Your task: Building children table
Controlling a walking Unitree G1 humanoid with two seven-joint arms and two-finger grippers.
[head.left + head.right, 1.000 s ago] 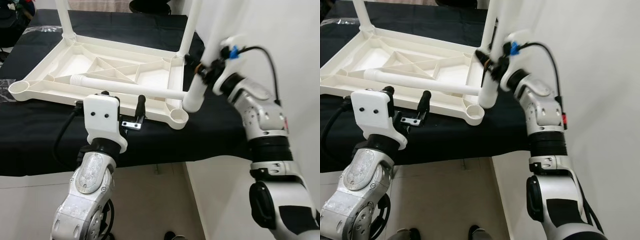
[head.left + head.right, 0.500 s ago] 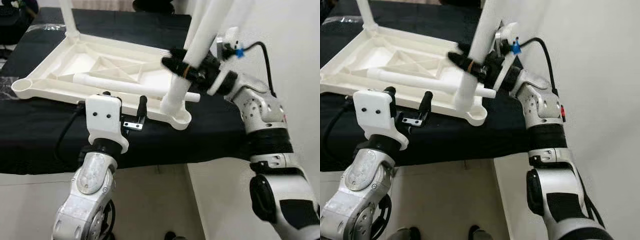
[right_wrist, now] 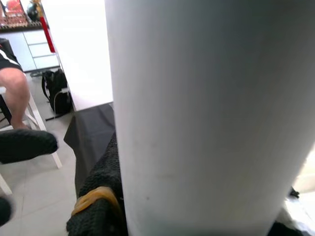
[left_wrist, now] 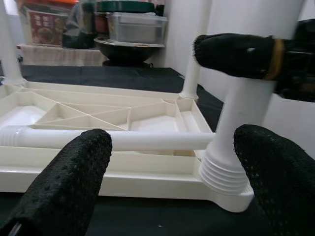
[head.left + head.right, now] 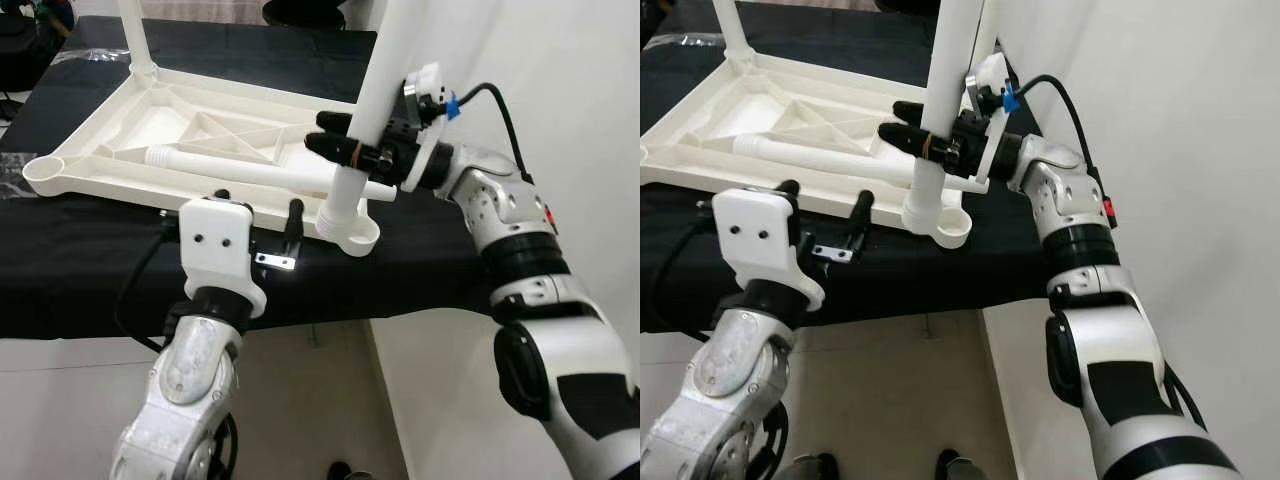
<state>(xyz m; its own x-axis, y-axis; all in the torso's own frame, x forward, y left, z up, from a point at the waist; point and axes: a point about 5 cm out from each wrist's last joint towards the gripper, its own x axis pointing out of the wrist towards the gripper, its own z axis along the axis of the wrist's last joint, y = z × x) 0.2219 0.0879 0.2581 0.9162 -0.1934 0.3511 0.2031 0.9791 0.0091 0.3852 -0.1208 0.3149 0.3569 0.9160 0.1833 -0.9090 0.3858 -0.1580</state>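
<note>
A white plastic table top (image 5: 110, 125) lies upside down on a black cloth. One leg (image 5: 135, 35) stands in its far left corner and another (image 4: 194, 64) in its far right corner. My right gripper (image 5: 318, 132) is shut on a third white leg (image 5: 378, 90), which it holds nearly upright. That leg's ribbed lower end (image 4: 224, 174) sits at the mouth of the near right corner socket (image 5: 365, 235). A loose leg (image 5: 240, 170) lies across the underside. My left gripper (image 5: 827, 205) hangs open at the table's near edge, holding nothing.
The black-covered bench (image 5: 70, 280) ends just right of the table top, close to a white wall (image 5: 570, 70). Below is tiled floor (image 5: 60, 400). Storage boxes (image 4: 135, 27) stand at the back. A seated person's leg (image 3: 15, 83) and a backpack (image 3: 59, 96) are beyond.
My right gripper has swung the leg from a tilt off the table's right side to nearly upright over the near right socket. The left gripper has barely shifted.
</note>
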